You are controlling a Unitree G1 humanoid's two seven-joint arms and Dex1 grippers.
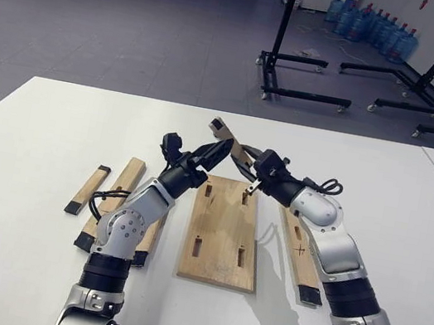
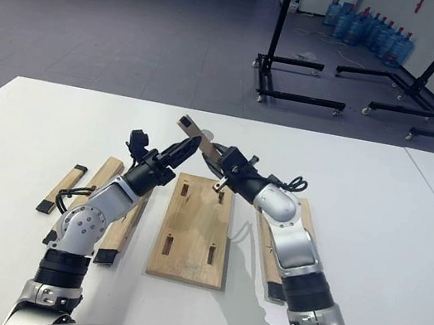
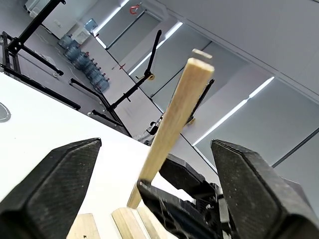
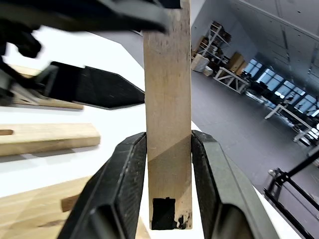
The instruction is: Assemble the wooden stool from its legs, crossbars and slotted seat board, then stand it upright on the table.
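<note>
crossbar: right gripper (image 1: 250,167) is clamping it, tilted above the far end of the seat board (image 1: 222,239), which is lying flat. left gripper (image 1: 212,153) is gaping beside its upper end. step: likely handing the crossbar from the right gripper to the left; next is calling for the left gripper closing on it and the right letting go.

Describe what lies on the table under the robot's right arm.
A wooden leg with a black near end lies flat beside the seat board; the right arm hides its far part.
</note>
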